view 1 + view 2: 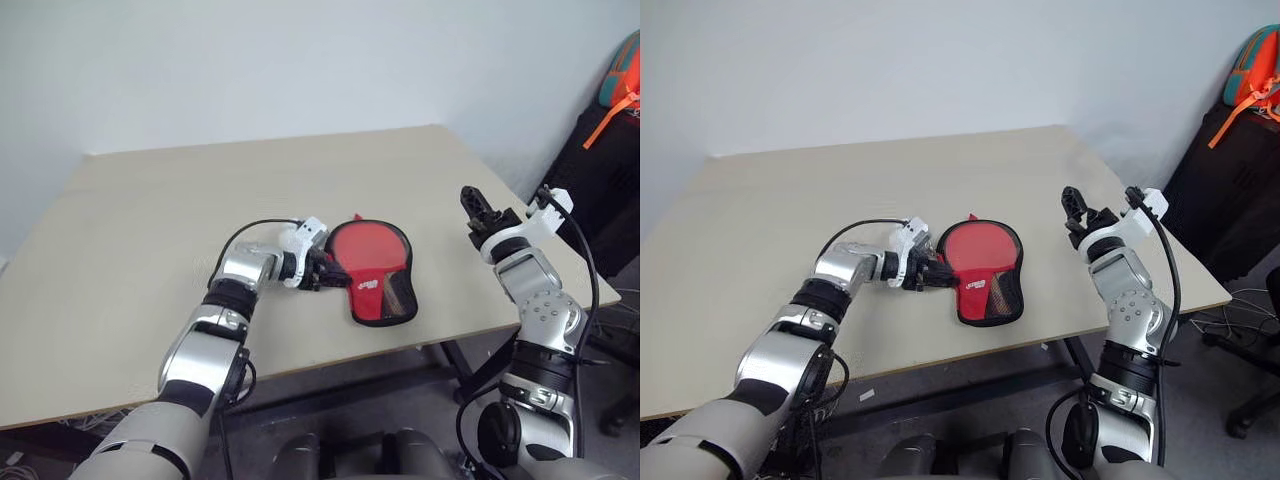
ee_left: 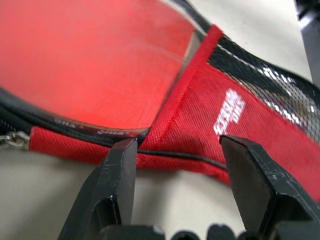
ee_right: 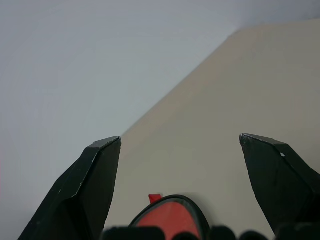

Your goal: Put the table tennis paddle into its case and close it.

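The case [image 1: 385, 298], a red pouch with black trim and a mesh panel, lies flat on the middle of the table [image 1: 150, 230]. The table tennis paddle [image 1: 368, 250] rests in it, its round red face showing at the wide end; the handle shows through the mesh. My left gripper [image 1: 325, 272] sits low at the case's left edge. In the left wrist view its fingers [image 2: 120, 175] stand open, with the case's red fabric edge [image 2: 200, 125] and a zip pull [image 2: 12, 139] just beyond the tips. My right gripper [image 1: 478, 210] hovers open above the table, right of the case, holding nothing.
The table's right edge [image 1: 560, 250] runs close behind my right arm, and the front edge lies just below the case. An orange and teal bag [image 1: 625, 70] sits on a dark object past the table's right side. A white wall stands behind.
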Robot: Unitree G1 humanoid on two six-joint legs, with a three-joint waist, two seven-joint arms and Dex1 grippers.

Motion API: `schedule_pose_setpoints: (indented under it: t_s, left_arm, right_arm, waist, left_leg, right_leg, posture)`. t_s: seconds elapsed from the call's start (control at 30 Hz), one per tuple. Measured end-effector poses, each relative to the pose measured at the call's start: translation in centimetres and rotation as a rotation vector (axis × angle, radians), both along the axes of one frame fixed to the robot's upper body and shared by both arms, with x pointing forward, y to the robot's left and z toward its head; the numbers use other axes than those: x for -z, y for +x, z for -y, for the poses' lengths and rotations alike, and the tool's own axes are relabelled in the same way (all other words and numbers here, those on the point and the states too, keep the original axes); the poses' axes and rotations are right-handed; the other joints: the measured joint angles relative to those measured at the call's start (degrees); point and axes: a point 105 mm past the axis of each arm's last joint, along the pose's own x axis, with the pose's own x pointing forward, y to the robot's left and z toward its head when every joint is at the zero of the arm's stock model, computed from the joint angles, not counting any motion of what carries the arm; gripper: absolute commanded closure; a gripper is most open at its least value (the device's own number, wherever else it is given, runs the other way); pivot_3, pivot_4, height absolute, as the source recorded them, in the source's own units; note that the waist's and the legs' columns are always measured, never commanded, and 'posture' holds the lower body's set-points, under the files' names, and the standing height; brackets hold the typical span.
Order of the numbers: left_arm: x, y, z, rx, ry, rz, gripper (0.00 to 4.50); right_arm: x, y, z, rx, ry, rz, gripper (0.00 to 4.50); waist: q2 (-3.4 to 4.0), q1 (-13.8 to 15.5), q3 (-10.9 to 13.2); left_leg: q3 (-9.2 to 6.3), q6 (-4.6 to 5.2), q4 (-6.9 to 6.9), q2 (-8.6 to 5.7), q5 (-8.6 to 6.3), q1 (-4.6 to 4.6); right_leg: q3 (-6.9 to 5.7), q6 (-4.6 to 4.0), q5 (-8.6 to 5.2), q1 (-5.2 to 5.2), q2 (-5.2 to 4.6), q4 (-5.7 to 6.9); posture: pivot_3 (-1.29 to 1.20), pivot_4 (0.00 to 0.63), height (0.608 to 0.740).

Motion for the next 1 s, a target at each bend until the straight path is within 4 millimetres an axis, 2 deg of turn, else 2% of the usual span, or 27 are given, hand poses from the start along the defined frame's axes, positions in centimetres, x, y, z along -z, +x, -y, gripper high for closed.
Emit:
schedule_pose_setpoints:
  t_s: [0.17, 0.3, 0.47, 0.57, 0.67, 0.77, 0.8, 1.0]
  left_arm:
    - [-0.2, -1.2, 0.4, -0.047, -0.084, -0.200, 1.73]
    - [0.5, -2.5, -0.2, -0.091, -0.121, -0.355, 1.73]
    - [0.2, -2.4, -1.6, -0.190, -0.153, -0.417, 1.73]
    - [0.5, -1.9, -1.4, -0.242, -0.177, -0.389, 1.73]
    - [0.5, -1.6, -0.8, -0.249, -0.181, -0.359, 1.13]
    - [0.3, -1.7, -0.2, -0.236, -0.209, -0.337, 0.22]
    - [0.2, -1.7, 0.0, -0.232, -0.217, -0.334, 0.05]
    - [0.2, -1.7, 0.4, -0.259, -0.225, -0.359, 0.05]
  right_arm:
    - [0.1, 0.0, -0.1, 0.001, 0.001, -0.001, 0.39]
    - [0.7, -0.1, -0.3, -0.005, -0.003, -0.015, 0.39]
    - [1.4, -0.3, -0.2, 0.001, -0.009, -0.031, 0.39]
    - [1.3, -0.2, -0.3, 0.004, -0.012, -0.023, 0.39]
    - [1.4, -0.1, -0.6, -0.002, -0.016, -0.023, 0.35]
    - [1.4, -0.1, -0.7, -0.004, -0.023, -0.022, 0.35]
    - [1.4, -0.1, -0.6, -0.004, -0.024, -0.023, 0.35]
    - [1.5, 0.0, -0.4, 0.000, -0.035, -0.028, 0.35]
  waist:
    - [0.02, 0.0, 0.0]
    - [0.02, 0.0, 0.0]
    - [0.02, 0.0, 0.0]
    - [0.02, 0.1, 0.0]
    - [0.03, 0.1, 0.0]
    - [0.07, 0.1, 0.0]
    - [0.08, 0.1, 0.0]
    - [0.09, 0.1, 0.0]
  left_leg:
    - [0.01, -0.02, -0.01, 0.00, 0.01, 0.00]
    - [0.02, -0.18, -0.01, 0.00, 0.10, -0.02]
    - [0.00, -0.20, -0.02, 0.00, 0.11, -0.02]
    - [0.00, -0.24, -0.02, -0.01, 0.13, -0.02]
    - [0.00, -0.24, -0.02, -0.03, 0.13, -0.01]
    - [0.00, -0.31, -0.02, -0.03, 0.17, 0.03]
    - [-0.01, -0.31, -0.02, -0.03, 0.17, 0.03]
    - [-0.03, -0.25, -0.02, -0.04, 0.13, 0.03]
  right_leg:
    - [0.01, 0.01, 0.00, -0.01, 0.00, 0.01]
    - [0.02, 0.01, 0.00, -0.05, 0.00, 0.02]
    - [0.03, 0.00, 0.00, -0.06, -0.02, 0.01]
    - [0.02, -0.01, 0.00, -0.04, -0.04, 0.01]
    - [0.02, -0.01, 0.01, -0.03, -0.06, 0.01]
    - [0.01, -0.02, 0.01, 0.00, -0.06, 0.01]
    - [0.01, -0.02, 0.01, 0.02, -0.07, 0.01]
    - [0.01, -0.02, 0.02, 0.01, -0.06, 0.01]
  posture:
    - [0.00, 0.000, 0.740]
    - [0.00, 0.000, 0.740]
    - [0.00, 0.000, 0.740]
    - [0.00, 0.000, 0.740]
    - [0.00, 0.000, 0.740]
    - [0.00, 0.000, 0.740]
    - [0.00, 0.000, 0.740]
    - [0.00, 0.000, 0.740]
